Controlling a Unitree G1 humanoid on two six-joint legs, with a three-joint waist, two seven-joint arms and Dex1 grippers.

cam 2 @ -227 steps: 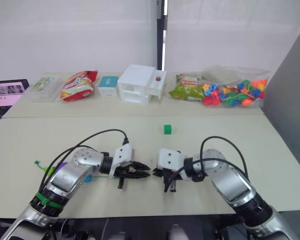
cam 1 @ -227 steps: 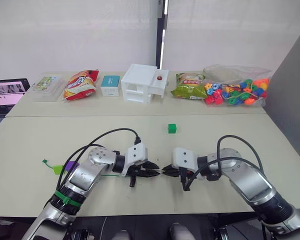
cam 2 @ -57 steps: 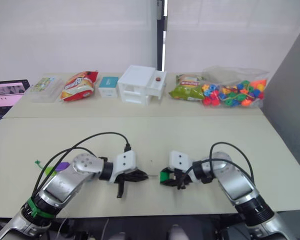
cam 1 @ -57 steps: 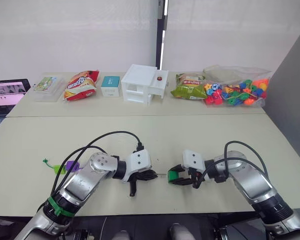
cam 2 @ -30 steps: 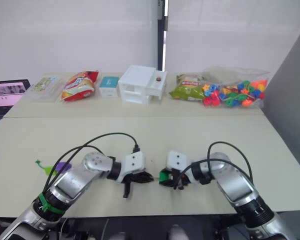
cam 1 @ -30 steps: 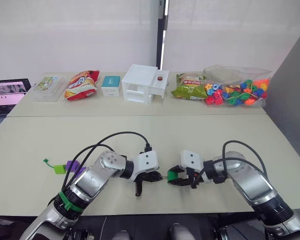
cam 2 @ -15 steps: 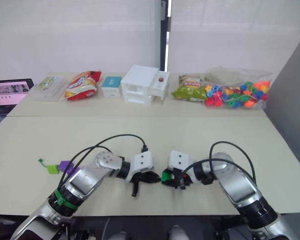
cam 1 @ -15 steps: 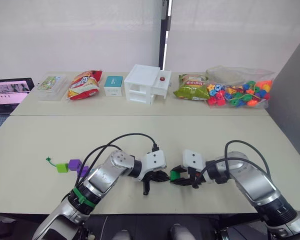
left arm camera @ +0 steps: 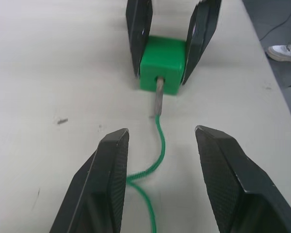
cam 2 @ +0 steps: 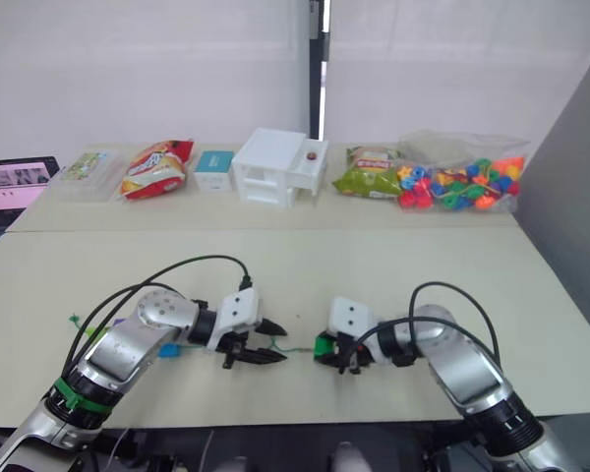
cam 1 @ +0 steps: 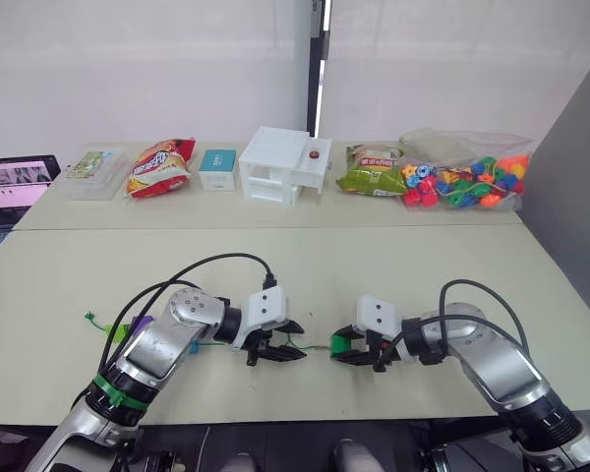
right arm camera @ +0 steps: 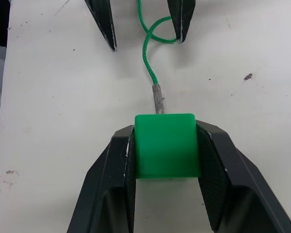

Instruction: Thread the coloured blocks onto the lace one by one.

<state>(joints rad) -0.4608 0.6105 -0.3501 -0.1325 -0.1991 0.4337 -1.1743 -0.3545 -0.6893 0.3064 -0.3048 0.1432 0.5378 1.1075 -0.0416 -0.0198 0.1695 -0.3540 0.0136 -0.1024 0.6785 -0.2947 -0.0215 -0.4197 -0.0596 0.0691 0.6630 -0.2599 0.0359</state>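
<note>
Dark green plastic cube block (right arm camera: 167,144) pinched in the right gripper (right arm camera: 166,145), grey needle-like tip of the thin green lace (left arm camera: 157,130) entering its hole.

The block sits on the beige table (cam 1: 374,265) between both right fingers (right arm camera: 111,170), clamped on opposite faces. The left gripper (left arm camera: 159,162) faces it just beside, its fingers spread wide and empty, the cord lying slack between them. The wrist views show tip and hole; the head views show a purple cube (cam 1: 141,322) and a lime green cube (cam 1: 124,329) near the left arm.
</note>
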